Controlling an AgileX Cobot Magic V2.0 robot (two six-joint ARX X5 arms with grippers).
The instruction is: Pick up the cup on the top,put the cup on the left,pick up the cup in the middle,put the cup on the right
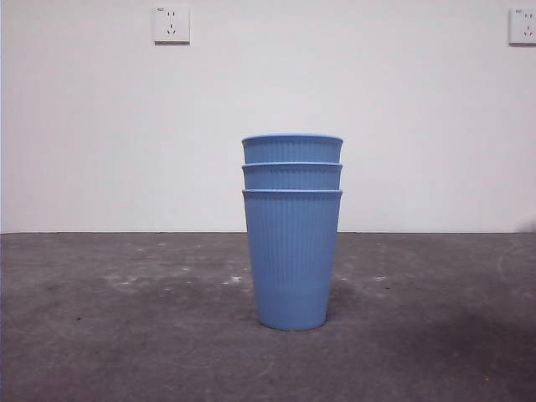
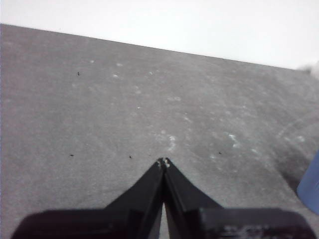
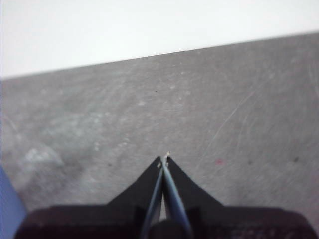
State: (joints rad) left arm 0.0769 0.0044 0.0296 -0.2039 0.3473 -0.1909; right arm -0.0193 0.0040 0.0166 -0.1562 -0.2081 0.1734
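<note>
Three ribbed blue cups stand nested in one stack at the middle of the grey table in the front view: the top cup (image 1: 292, 148), the middle cup (image 1: 292, 176) and the bottom cup (image 1: 291, 260). No arm shows in that view. My left gripper (image 2: 163, 162) is shut with nothing in it, over bare table, and a blue edge of the stack (image 2: 310, 188) shows at the side of its view. My right gripper (image 3: 165, 159) is shut and holds nothing; a blue sliver of the stack (image 3: 9, 209) shows at the edge of its view.
The grey table (image 1: 126, 335) stretches to both sides of the stack. A white wall (image 1: 100, 126) stands behind it, with a socket (image 1: 171, 24) high up and another socket (image 1: 523, 26) at the far right.
</note>
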